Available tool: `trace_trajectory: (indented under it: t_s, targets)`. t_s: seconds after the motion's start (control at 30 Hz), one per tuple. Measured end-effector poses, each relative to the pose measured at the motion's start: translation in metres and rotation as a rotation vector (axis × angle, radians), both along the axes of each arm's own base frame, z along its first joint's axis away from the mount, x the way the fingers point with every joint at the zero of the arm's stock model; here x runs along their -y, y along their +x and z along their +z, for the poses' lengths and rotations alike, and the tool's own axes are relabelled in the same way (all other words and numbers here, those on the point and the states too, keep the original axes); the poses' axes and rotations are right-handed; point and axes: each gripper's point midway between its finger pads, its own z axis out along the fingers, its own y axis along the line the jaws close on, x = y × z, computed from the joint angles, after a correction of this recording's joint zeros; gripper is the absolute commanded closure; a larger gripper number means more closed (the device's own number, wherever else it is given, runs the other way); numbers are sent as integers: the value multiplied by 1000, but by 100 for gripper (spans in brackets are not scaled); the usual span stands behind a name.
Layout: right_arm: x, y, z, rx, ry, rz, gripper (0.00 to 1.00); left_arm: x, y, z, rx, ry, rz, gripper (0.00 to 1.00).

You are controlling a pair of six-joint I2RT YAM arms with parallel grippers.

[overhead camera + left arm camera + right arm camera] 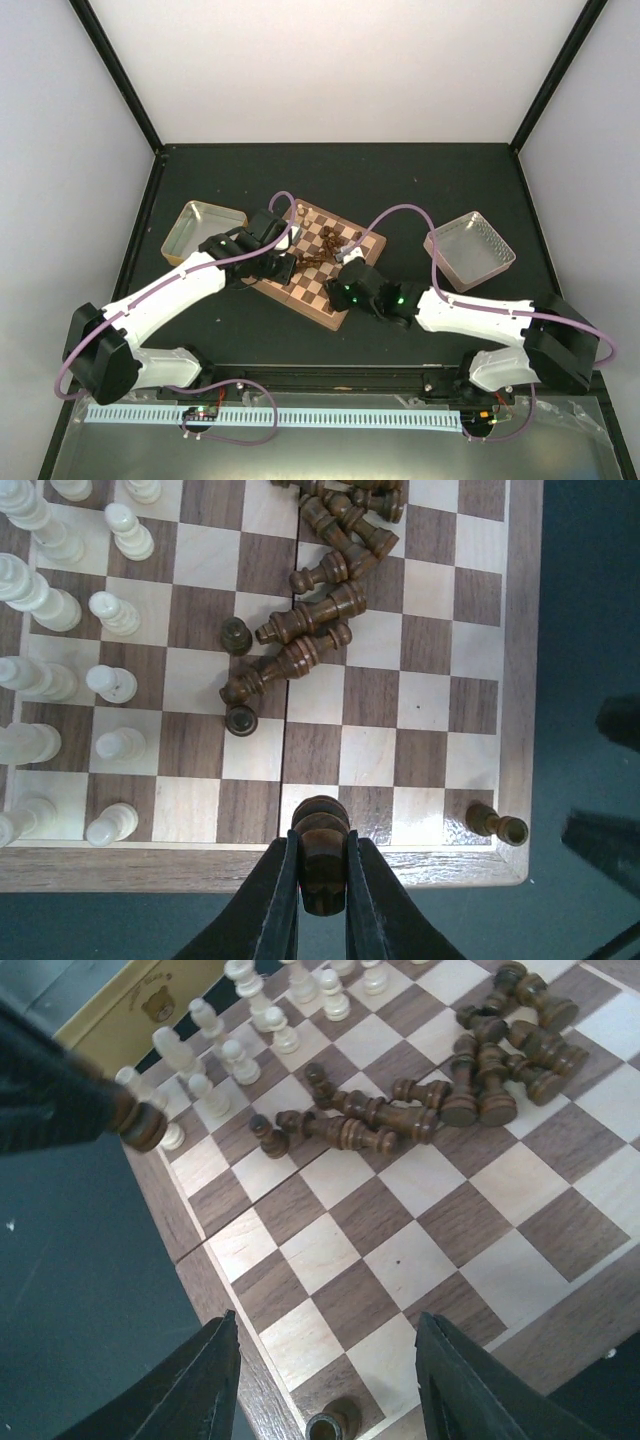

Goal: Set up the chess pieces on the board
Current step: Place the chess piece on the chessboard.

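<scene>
Fallen dark pieces [320, 610] clog the board's [430, 720] middle; neighbouring squares lie bare.

Glossy dark wooden chess pieces [310, 620], smooth cream pieces [115, 615], satin wooden board [420, 700], matt table [400, 180], brushed metal trays [205, 232].

I'm viewing the whole desk [420, 185] from high above and behind; both wrist cameras are looking down closely, sharing the board [430, 710] and its dark pieces [400, 1115].

Lab test cell, white panels [340, 60], black frame [116, 72], dark table [400, 180]
</scene>
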Motion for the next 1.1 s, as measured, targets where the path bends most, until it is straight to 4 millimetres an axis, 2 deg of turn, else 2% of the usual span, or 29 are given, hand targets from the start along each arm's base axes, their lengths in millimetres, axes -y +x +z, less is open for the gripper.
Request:
trace_trajectory:
  t_s: [0.33, 0.43, 0.57, 0.8, 0.87, 1.0, 1.1]
  targets:
    - [45, 19, -9, -167, 84, -208, 49, 17, -13, -7, -46, -37, -66, 98]
    - [67, 27, -13, -201, 118, -303, 49, 25, -17, -22, -79, -9, -91, 98]
    - [89, 28, -26, -244, 130, -388, 48, 33, -23, -40, -111, 37, -110, 97]
    - [99, 26, -28, -260, 145, -423, 48, 42, -29, -70, -145, 121, -127, 90]
    - [99, 26, -29, -261, 144, -425, 48, 42, -30, -76, -152, 136, -125, 86]
    - [100, 26, -29, -262, 143, -426, 48, 41, -29, -82, -158, 156, -116, 66]
    - [100, 26, -29, -262, 143, -426, 48, 41, -29, -82, -158, 156, -112, 60]
